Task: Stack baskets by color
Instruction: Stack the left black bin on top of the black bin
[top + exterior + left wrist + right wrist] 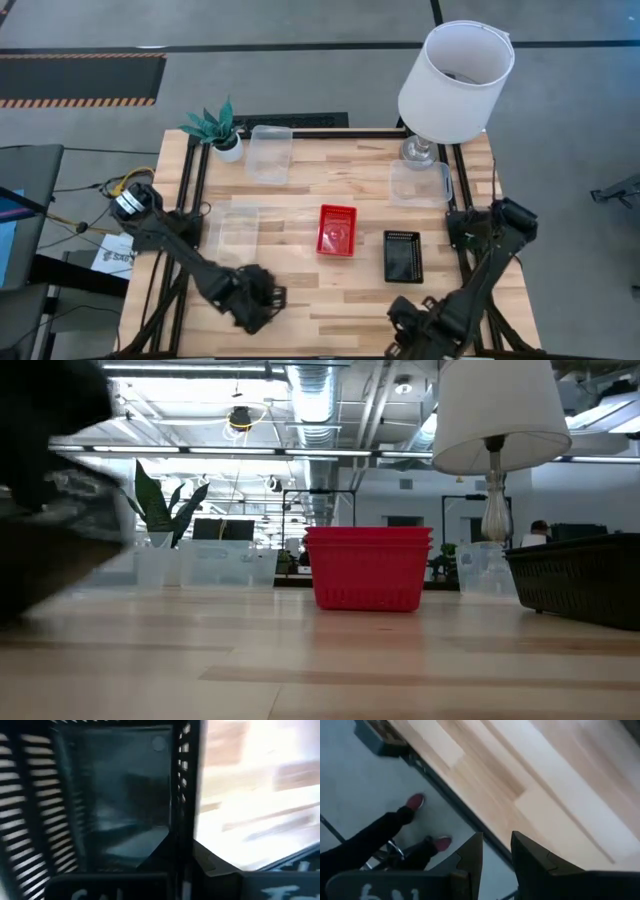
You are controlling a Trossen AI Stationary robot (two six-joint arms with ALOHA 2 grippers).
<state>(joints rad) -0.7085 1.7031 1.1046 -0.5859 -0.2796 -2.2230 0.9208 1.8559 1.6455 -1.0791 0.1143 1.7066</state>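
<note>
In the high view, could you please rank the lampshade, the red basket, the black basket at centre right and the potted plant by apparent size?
1. lampshade, though it stands nearer the camera
2. red basket and black basket, too alike to rank
3. potted plant, roughly similar, unsure

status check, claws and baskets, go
Left claw shut on black basket, near table edge. Right claw empty at near edge, over floor. Red basket mid-table; second black basket to its right. Nothing blocking.

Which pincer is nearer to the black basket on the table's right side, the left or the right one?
Right. The right pincer is just in front of the black basket, near the table's front edge. The left pincer is farther away, to the left of the red basket.
</note>
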